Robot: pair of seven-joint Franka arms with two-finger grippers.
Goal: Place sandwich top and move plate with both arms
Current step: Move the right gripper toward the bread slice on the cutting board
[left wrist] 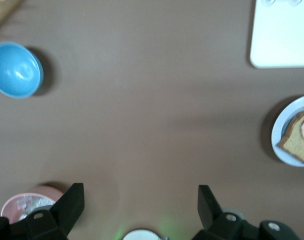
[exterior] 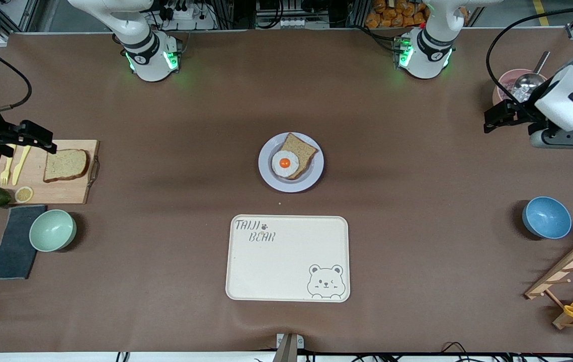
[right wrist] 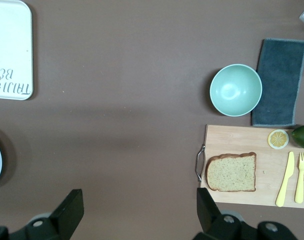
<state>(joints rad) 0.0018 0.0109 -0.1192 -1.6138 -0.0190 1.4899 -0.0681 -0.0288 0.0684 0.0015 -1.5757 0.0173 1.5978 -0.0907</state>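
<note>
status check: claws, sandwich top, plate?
Left claw and right claw open, empty. Sandwich top untouched on cutting board. Plate holds egg slice.

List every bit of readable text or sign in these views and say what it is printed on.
"TAIJI BEAR", with a paw print after the first word: on the cream tray, in the corner toward the plate; it shows upside down in the right wrist view.
A bear face drawing, no words: the tray's corner nearest the front camera.
Small dark marks on the two arm bases: too small to read.
Nothing else carries text.
</note>
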